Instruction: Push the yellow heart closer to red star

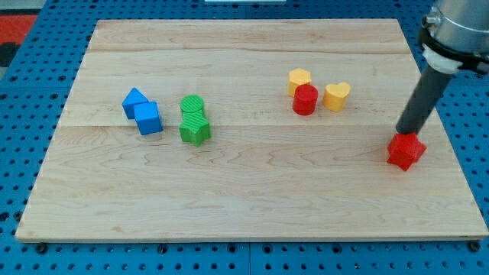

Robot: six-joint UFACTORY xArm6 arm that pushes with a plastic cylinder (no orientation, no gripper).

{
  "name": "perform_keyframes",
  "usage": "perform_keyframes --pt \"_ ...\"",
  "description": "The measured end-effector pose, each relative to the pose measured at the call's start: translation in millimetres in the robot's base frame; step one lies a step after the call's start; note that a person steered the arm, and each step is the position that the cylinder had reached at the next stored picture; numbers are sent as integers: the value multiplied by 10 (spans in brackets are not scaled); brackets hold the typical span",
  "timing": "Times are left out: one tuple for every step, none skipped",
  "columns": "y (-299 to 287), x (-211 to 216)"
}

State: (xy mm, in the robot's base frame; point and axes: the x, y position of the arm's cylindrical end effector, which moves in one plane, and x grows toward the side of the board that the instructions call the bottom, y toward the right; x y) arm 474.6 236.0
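Observation:
The yellow heart lies on the wooden board right of centre, just right of a red cylinder. The red star lies near the board's right edge, below and to the right of the heart. My tip comes down from the view's top right and ends right at the star's upper edge, touching or nearly touching it. The tip is well to the right of and below the heart.
A yellow hexagon block sits just above the red cylinder. A blue triangle and a blue cube lie at the left. Two green blocks, one upper and one lower, lie left of centre. The wooden board rests on a blue pegboard.

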Motion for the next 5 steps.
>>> perform_keyframes --pt "0 369" --pt "-171 670" --pt "-98 421" --pt "-72 -183" --pt "-600 -572"
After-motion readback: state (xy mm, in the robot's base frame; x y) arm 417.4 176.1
